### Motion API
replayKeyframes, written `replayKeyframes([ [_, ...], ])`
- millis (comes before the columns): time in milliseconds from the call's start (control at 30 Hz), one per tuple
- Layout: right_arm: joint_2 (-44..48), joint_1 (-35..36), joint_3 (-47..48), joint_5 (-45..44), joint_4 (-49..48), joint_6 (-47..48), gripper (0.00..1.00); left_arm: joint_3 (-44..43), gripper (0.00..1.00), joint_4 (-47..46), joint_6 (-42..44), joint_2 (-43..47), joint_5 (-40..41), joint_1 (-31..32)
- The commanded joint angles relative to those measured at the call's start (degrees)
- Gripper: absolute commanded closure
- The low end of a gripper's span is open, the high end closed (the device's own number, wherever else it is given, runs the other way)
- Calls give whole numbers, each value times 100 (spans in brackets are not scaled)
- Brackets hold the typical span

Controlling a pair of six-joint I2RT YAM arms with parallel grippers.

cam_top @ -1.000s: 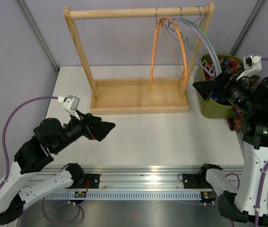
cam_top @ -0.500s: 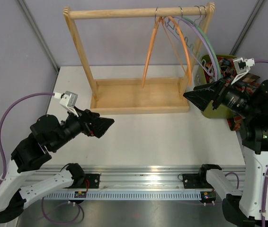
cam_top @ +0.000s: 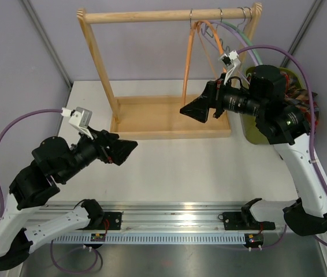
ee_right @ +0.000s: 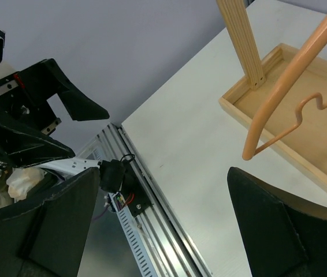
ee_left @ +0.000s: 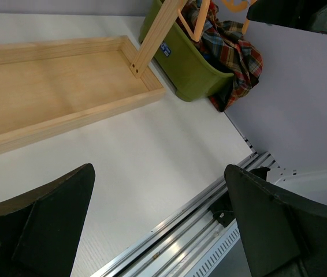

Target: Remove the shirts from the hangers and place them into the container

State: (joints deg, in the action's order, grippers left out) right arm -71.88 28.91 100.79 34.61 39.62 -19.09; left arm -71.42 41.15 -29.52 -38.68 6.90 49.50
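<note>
A brown, navy and orange-red tartan shirt (ee_left: 233,49) lies in the olive-green container (ee_left: 189,66) and spills over its far side. In the top view my right arm hides most of that container (cam_top: 250,130). An orange hanger (cam_top: 190,57) hangs bare on the rack's rail, with pale green (cam_top: 255,53) and lilac (cam_top: 237,32) hangers beside it. The orange hanger (ee_right: 282,92) hangs just ahead of my right gripper (ee_right: 163,225), which is open and empty over the tray's front right. My left gripper (cam_top: 126,151) hovers open and empty above the table, left of centre.
The wooden rack (cam_top: 94,49) stands at the back with its shallow tray (cam_top: 163,118) on the table. An aluminium rail (cam_top: 175,219) runs along the near edge. Grey walls close in on both sides.
My right arm has swung left from over the container to the front of the rack's tray. The orange hanger has been swinging. My left arm shifted slightly back and left.
</note>
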Motion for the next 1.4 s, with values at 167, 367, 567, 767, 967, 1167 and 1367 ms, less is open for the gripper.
replayKeyframes([
  [167, -318, 1108, 485, -1350, 379, 458, 1, -434, 1, -10, 306, -158, 233, -19],
  [367, -46, 1293, 301, -1721, 310, 477, 1, -540, 1, 60, 368, -184, 260, -19],
  [567, -19, 1354, 283, -1817, 345, 468, 0, -672, 1, 60, 473, -316, 172, -19],
  [767, -28, 1381, 265, -1896, 310, 468, 1, -803, 1, 51, 552, -395, 102, -19],
  [967, -11, 1381, 257, -2028, 301, 521, 0, -848, 1, 25, 614, -404, 101, -19],
  [1167, 42, 1390, 151, -2046, 257, 521, 0, -786, 1, -45, 596, -404, 93, -19],
  [1367, 148, 1381, 63, -2116, 213, 459, 1, -742, 1, -63, 579, -343, 101, -19],
])
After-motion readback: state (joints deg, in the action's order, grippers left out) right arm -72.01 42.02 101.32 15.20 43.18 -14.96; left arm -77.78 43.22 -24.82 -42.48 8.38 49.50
